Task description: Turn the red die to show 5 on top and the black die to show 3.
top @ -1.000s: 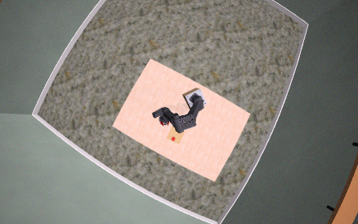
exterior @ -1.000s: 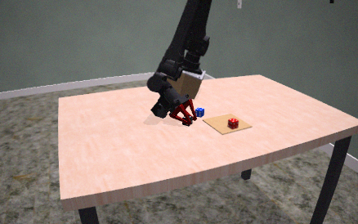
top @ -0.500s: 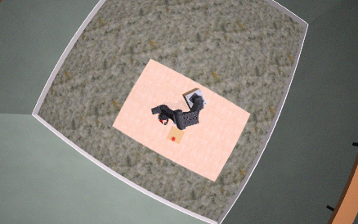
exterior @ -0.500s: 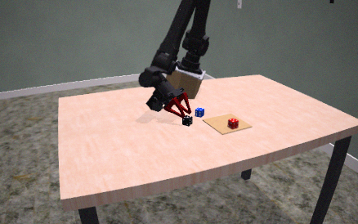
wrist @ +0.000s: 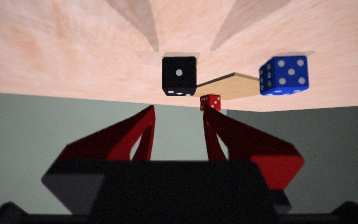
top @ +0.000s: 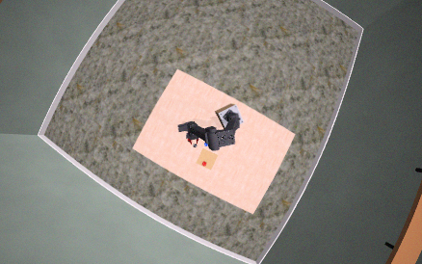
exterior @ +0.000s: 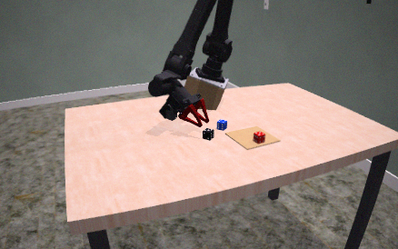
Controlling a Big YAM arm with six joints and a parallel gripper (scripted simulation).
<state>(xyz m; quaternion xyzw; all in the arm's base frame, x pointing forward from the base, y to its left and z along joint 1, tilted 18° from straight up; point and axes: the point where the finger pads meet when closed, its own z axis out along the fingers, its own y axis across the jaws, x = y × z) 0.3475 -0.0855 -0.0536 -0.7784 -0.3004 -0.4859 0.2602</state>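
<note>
Top view overhead, facing down.

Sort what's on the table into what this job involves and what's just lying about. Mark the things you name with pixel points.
Part of the job:
- red die (top: 204, 164) (exterior: 259, 137) (wrist: 210, 102)
- black die (top: 195, 145) (exterior: 208, 134) (wrist: 179, 76)
- mat (top: 208, 155) (exterior: 245, 138) (wrist: 231, 86)
- blue die (top: 206, 145) (exterior: 222, 124) (wrist: 284, 75), its face to be preserved

Just lying about:
- nothing I can see

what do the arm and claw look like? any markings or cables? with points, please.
Arm (top: 222, 138) (exterior: 182, 43): matte black, chunky rounded joint housings, slimmer links. Claw (exterior: 204, 124) (wrist: 179, 111): dark body, two red tapering fingers with triangular cutouts, narrow tips. No legible markings or loose cables that I can make out.
</note>
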